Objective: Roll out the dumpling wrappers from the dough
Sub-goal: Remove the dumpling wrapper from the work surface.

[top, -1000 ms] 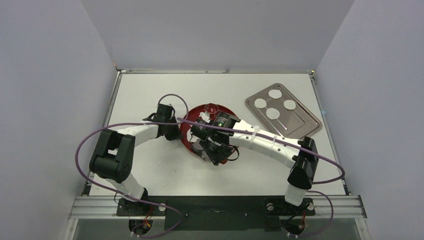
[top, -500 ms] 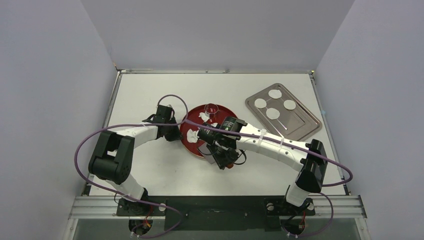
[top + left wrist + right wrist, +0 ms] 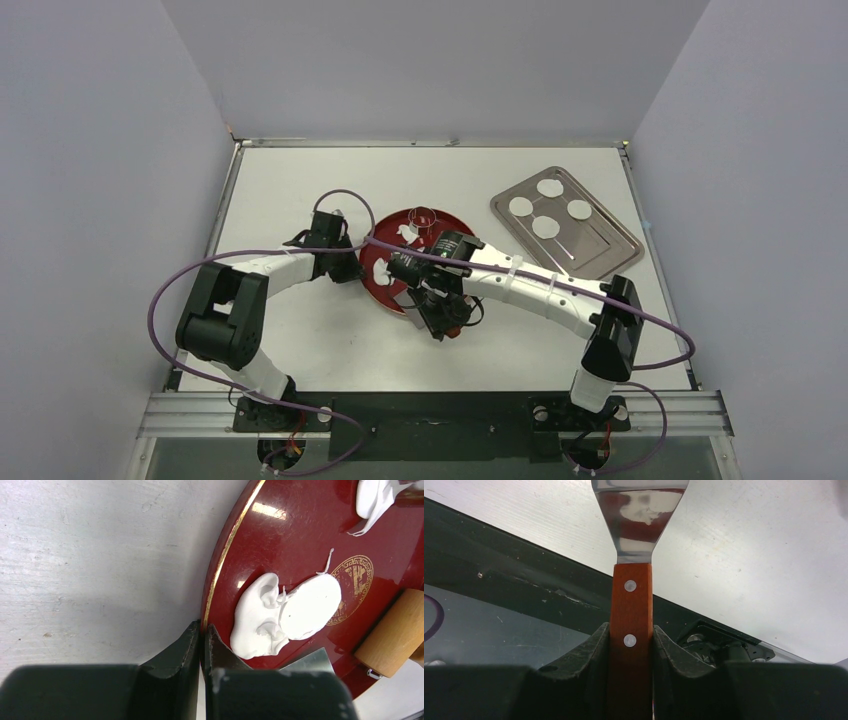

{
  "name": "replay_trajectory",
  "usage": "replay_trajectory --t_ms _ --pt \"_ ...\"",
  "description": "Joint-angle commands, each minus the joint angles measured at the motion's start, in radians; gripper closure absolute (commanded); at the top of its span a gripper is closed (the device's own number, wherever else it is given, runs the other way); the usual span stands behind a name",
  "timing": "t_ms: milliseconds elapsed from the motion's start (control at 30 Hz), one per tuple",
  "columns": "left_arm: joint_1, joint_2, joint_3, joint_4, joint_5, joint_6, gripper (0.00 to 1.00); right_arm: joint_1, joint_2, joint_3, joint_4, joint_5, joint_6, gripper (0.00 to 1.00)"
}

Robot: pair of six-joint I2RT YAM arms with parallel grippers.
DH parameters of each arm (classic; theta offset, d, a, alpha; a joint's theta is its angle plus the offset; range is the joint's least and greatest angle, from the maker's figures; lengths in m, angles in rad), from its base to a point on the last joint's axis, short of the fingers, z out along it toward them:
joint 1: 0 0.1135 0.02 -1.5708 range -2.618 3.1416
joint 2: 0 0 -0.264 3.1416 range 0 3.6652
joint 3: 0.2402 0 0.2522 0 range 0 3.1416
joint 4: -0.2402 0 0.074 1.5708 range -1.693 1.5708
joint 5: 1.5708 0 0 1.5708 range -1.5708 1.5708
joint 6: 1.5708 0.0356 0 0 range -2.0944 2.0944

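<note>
Left claw [image 3: 202, 627]: fingers drawn almost fully together, pinching the gold-edged rim of the red plate [image 3: 300, 535] at its left side, one finger outside on the bench [image 3: 100, 555] and one over the plate's inner face. Right claw [image 3: 630, 628]: closed firmly on the wooden handle of a spatula [image 3: 630, 600], both fingers pressed flat against the handle's sides just beside the lower rivet, the steel blade projecting forward beyond the fingertips. In the overhead view the right claw [image 3: 440, 318] sits at the plate's near edge, with the left claw [image 3: 352, 262] opposite, at the plate's left rim. The dough [image 3: 257, 620] lies on the plate close to the pinched rim: a folded white lump joined to a flatter oval lobe that covers part of the gold emblem at the plate's centre. A second scrap of dough [image 3: 372, 497] lies further across the plate, well apart from the first. The spatula's blade corner shows just beside the near edge of the lump in the left wrist view; contact cannot be confirmed from that angle. A wooden cylinder [image 3: 392, 632] rests tilted over the plate's edge next to the emblem. Four dumpling wrappers [image 3: 545, 227], round and flat, lie apart from one another on the far half of a steel tray [image 3: 600, 245] at the bench's right side, well clear of both claws.
</note>
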Motion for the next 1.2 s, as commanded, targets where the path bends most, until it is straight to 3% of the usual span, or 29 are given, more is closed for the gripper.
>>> replay_trajectory --t_ms 0,267,667,1167 --pt "-0.005 -0.002 -0.028 -0.046 0.040 -0.018 1.00 0.011 0.040 0.073 0.132 -0.010 0.008 1.00" --pt "-0.006 -0.001 -0.029 -0.045 0.038 -0.018 1.00 0.002 0.049 0.075 0.171 0.013 0.010 1.00" --pt "-0.001 -0.005 -0.016 -0.060 0.041 -0.032 1.00 -0.061 -0.095 -0.074 0.201 0.080 0.058 1.00" --pt "-0.003 -0.008 -0.019 -0.057 0.050 -0.039 1.00 -0.046 -0.156 -0.071 0.165 0.071 0.069 1.00"
